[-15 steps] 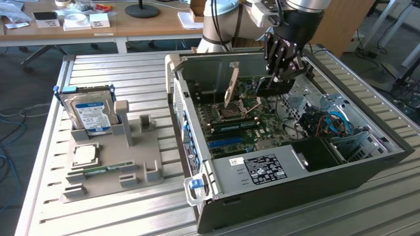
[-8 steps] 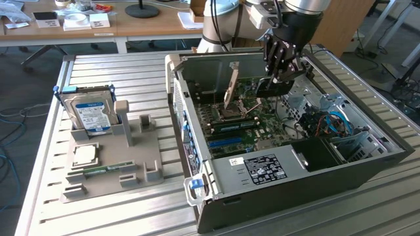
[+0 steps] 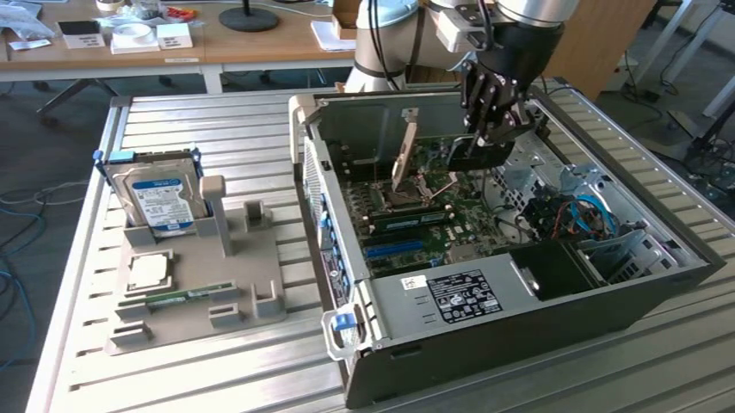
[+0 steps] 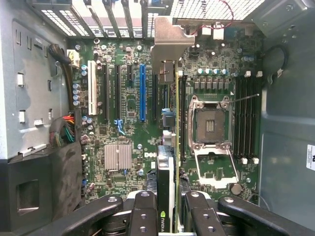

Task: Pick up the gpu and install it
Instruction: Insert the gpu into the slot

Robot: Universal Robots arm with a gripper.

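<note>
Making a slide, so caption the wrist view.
Gripper holds the gpu edge-on over the motherboard inside the open case.

The computer case (image 3: 460, 297) lies with its open side up, so the way in from above is free. Inside, the gripper (image 4: 170, 206) clamps the gpu (image 4: 166, 167) on edge over the motherboard (image 4: 128, 108), in the narrow lane between the blue slot (image 4: 142, 91) and the open CPU socket (image 4: 210, 123). A cable bundle (image 4: 66, 130) and a black shroud (image 4: 39, 191) crowd one side; the case wall (image 4: 285, 147) closes the other.
</note>
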